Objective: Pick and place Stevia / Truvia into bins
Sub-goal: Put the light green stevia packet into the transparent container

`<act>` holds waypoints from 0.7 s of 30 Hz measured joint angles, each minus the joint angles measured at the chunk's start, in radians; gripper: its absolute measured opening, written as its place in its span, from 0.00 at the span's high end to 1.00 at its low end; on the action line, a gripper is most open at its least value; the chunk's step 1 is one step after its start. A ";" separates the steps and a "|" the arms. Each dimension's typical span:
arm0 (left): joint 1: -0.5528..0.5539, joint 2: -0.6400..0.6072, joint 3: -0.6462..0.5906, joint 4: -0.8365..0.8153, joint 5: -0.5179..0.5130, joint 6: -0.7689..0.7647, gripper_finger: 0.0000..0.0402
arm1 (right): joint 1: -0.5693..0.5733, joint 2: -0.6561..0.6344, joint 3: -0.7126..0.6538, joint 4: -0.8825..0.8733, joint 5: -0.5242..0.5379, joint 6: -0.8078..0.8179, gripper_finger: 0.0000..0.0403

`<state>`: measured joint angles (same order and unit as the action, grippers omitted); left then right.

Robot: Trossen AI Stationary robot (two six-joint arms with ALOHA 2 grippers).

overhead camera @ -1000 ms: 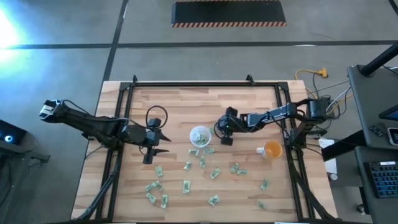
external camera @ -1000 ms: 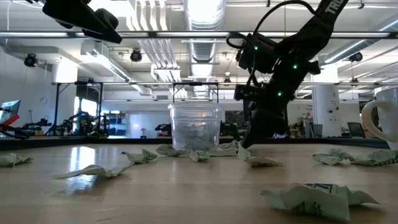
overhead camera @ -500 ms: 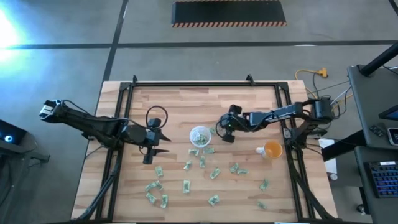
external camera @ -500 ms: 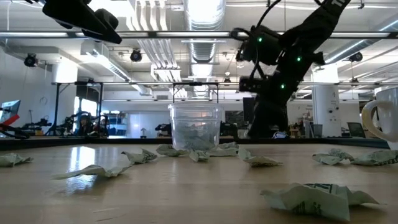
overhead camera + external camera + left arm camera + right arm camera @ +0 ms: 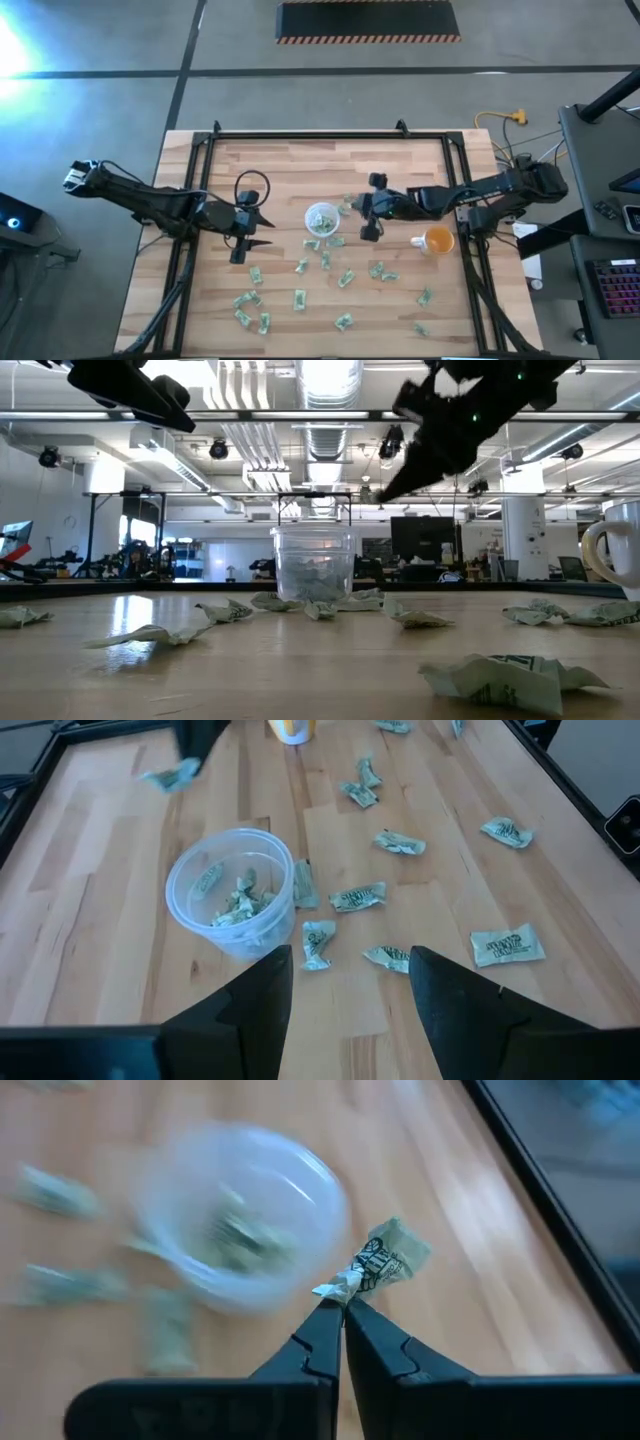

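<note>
The translucent white cup (image 5: 321,218) stands on the table's middle with several green and white packets inside; it also shows in the low view (image 5: 314,565) and both wrist views (image 5: 230,890) (image 5: 240,1230). Several more packets (image 5: 300,298) lie flat on the wood near and in front of it. My right gripper (image 5: 357,205) is high above the table just right of the cup, shut on one crumpled packet (image 5: 385,1258). My left gripper (image 5: 262,232) is open and empty, left of the cup, above the table (image 5: 350,990). My right gripper pinches the packet by one twisted end (image 5: 345,1283) between its two fingertips. The fingers slant down toward the table's left. The rest of the packet sticks out beyond the tips, lifted clear of the table, beside the cup's rim; it also shows in the left wrist view (image 5: 172,775).
An orange cup (image 5: 437,240) stands to the right of the white cup. Loose packets are spread over the near half of the table (image 5: 345,320). A dark metal frame (image 5: 330,135) runs around the table's edges. The far half of the wood is bare.
My right gripper has risen from the table beside the cup with the packet pinched in its tips, and has tipped so its fingers slant toward the cup. The packet has been lifted clear of the wood.
</note>
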<state>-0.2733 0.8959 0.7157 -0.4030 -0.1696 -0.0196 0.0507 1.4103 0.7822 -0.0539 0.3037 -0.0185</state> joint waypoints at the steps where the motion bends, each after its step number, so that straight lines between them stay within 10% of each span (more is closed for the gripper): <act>1: 0.000 0.000 -0.001 0.000 0.000 0.000 0.54 | 0.010 -0.001 0.000 0.032 -0.031 -0.016 0.98; 21: 0.000 0.000 -0.003 -0.006 0.000 0.000 0.54 | 0.020 0.170 0.072 0.214 -0.130 -0.116 0.98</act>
<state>-0.2733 0.8963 0.7128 -0.4088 -0.1696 -0.0193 0.0704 1.5806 0.8545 0.1598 0.1740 -0.1349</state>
